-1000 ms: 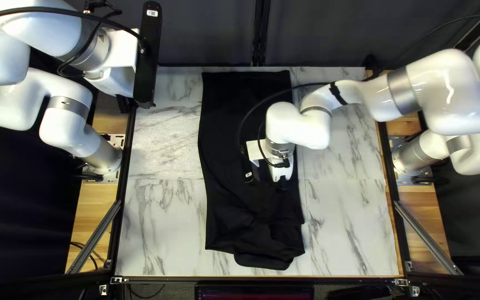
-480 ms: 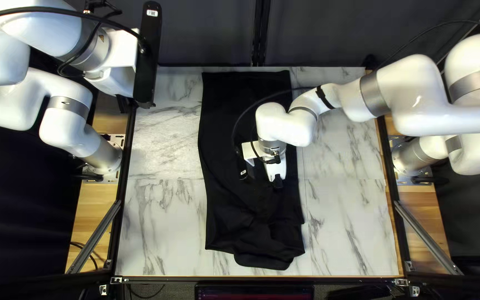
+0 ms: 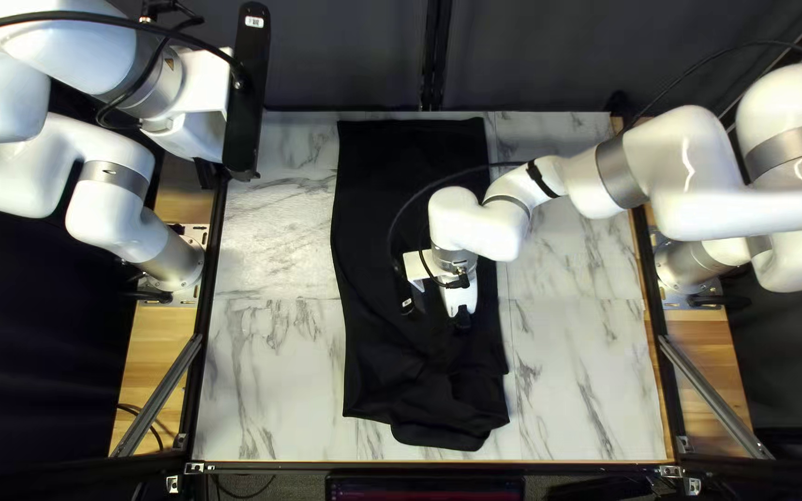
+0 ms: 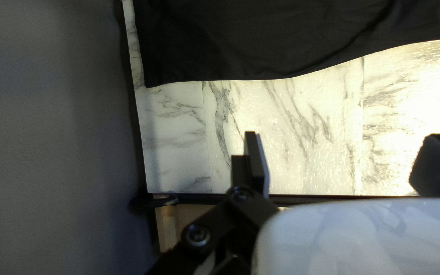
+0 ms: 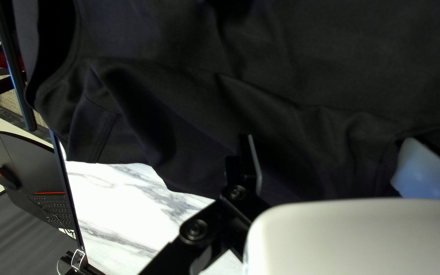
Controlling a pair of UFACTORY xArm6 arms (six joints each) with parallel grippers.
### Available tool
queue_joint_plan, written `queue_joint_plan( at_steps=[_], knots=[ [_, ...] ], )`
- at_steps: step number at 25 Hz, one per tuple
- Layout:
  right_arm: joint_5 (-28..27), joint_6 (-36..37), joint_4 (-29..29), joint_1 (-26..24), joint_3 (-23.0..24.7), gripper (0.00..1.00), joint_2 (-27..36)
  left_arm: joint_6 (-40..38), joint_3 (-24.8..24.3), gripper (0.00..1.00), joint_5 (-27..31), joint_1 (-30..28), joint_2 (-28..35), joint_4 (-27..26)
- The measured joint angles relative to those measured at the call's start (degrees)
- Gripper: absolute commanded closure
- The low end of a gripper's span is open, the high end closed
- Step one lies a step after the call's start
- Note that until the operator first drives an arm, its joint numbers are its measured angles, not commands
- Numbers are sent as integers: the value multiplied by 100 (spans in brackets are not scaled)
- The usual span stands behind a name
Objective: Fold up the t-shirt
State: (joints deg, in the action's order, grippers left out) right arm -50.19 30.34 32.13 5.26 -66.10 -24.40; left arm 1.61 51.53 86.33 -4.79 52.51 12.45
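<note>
While the black cloth t-shirt (image 3: 373,232) lies lengthwise on the white, grey-veined counter (image 3: 577,371): black two-fingered right tool (image 5: 328,140), set wide, over the rumpled near part; black two-fingered left tool (image 4: 344,136), also wide, clear of cloth. Risk: bunched creases may cause a shallow pinch, dragging layers askew.
</note>
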Motion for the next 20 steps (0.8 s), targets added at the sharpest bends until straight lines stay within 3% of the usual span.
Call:
queue_joint_plan(
  at_steps=[10, 20],
  knots=[
    [-47, 118, -42, -108, -8, 0, 87, 0, 0, 0, 0, 0, 0, 0],
    [110, 122, -47, -198, 645, 0, 553, 0, 0, 0, 0, 0, 0, 0]
  ],
)
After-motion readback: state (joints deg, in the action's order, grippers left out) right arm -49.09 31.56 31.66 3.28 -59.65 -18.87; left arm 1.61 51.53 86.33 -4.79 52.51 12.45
